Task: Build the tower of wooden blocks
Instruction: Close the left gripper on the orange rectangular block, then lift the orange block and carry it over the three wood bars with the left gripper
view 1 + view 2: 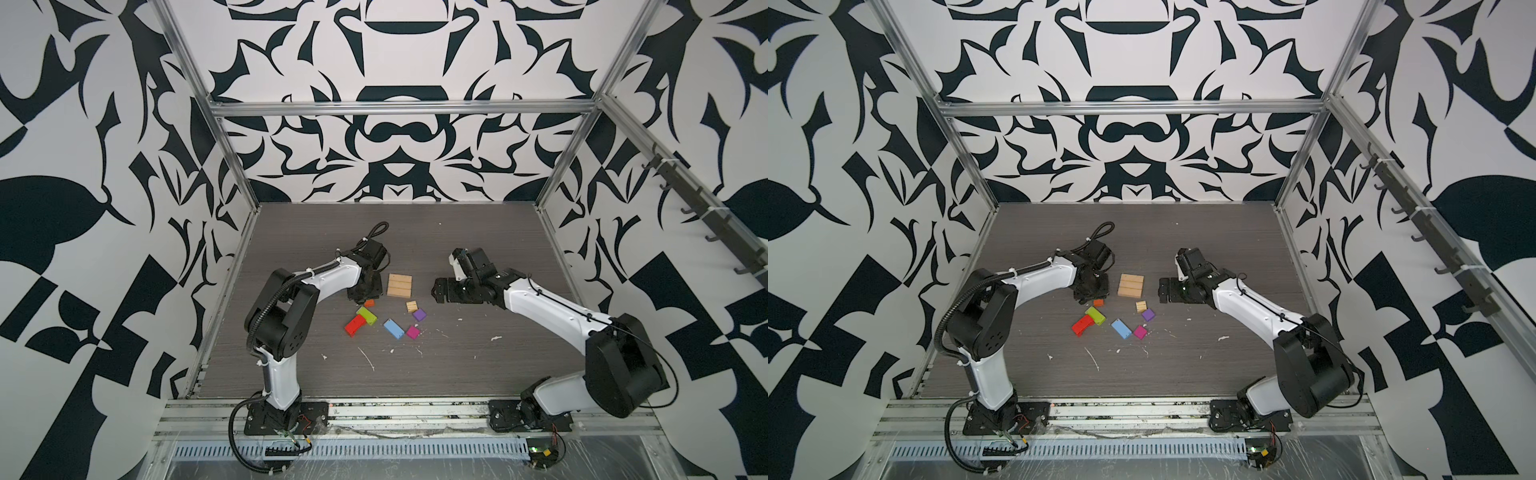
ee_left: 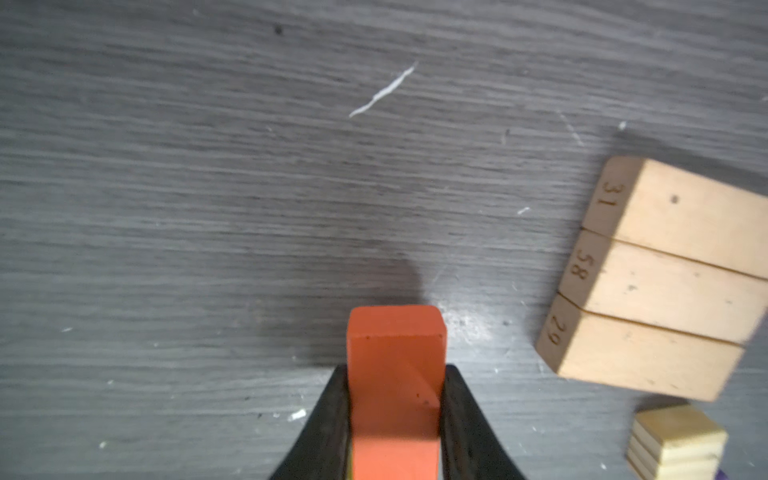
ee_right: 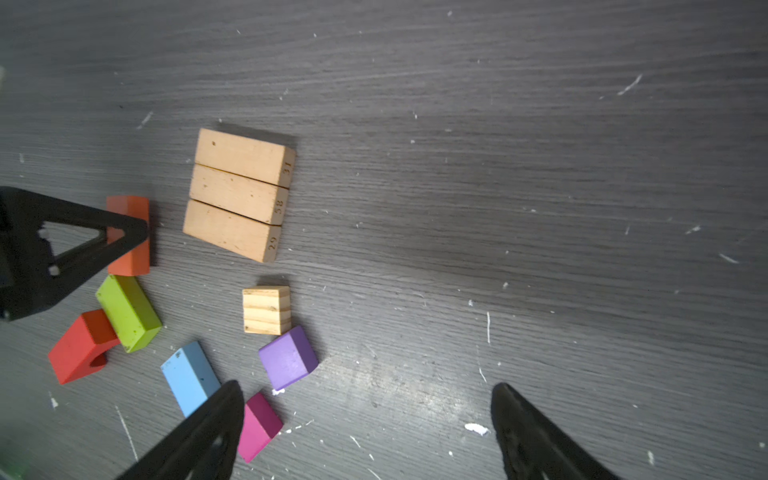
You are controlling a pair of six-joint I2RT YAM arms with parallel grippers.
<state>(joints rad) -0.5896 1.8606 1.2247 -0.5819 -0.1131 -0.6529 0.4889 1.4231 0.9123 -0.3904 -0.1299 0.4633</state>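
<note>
Three plain tan oblongs [image 1: 400, 285] lie side by side as one flat layer on the table, also visible in the right wrist view [image 3: 239, 193]. Just left of them my left gripper [image 2: 395, 370] is shut on an orange block [image 2: 395, 345], low at the table [image 3: 129, 253]. Loose wood blocks lie nearer the front: lime-green [image 3: 129, 311], red [image 3: 81, 347], blue [image 3: 189, 376], purple cube [image 3: 286, 357], magenta cube [image 3: 257, 428] and tan cube [image 3: 266, 309]. My right gripper [image 3: 368, 388] hangs open and empty to the right of the tan layer [image 1: 1131, 285].
The dark wood-grain table [image 1: 457, 365] carries white flecks and scratches. Aluminium frame posts and patterned walls close in the left, right and back sides. The arm bases sit on a rail [image 1: 407, 411] along the front edge.
</note>
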